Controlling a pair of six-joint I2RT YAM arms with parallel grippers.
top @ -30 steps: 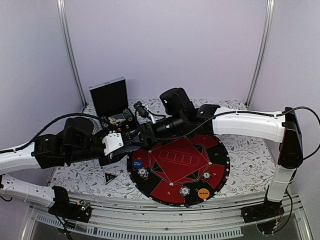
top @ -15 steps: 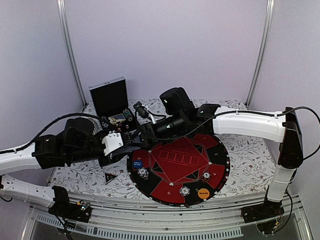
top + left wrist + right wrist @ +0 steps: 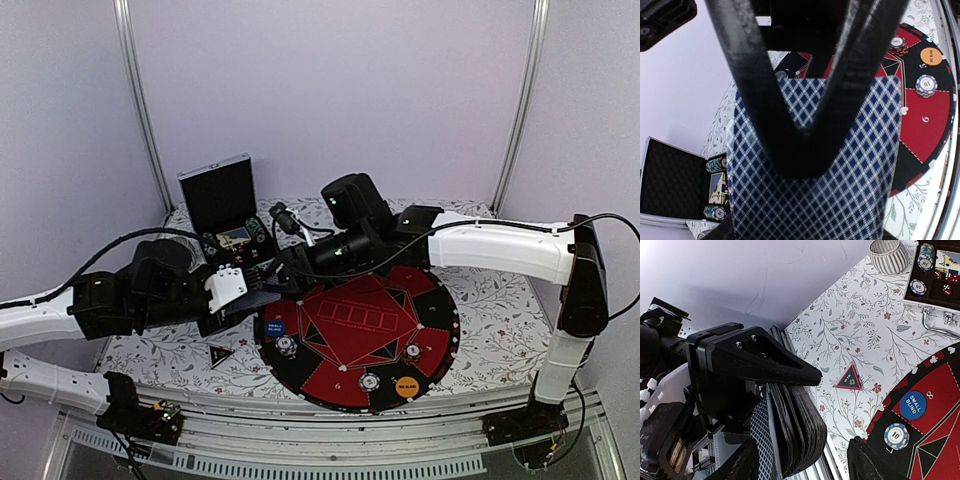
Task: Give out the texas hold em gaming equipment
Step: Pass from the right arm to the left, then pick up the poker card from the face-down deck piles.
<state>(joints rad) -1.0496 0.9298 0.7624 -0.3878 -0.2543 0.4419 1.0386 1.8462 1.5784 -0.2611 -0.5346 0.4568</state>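
On red mat [image 3: 945,385], blue SMALL BLIND button [image 3: 913,405], 10 chip [image 3: 896,436]

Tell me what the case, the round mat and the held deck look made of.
The case: silvery shiny rim, likely aluminium; dimpled black foam lining. The mat: matte, flat, printed red and black, perhaps felt or rubber. The deck: diamond-printed card or plastic; unclear which.

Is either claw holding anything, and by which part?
The left gripper pinches a deck of playing cards by its side edges, one finger on each. The right gripper is open, empty.
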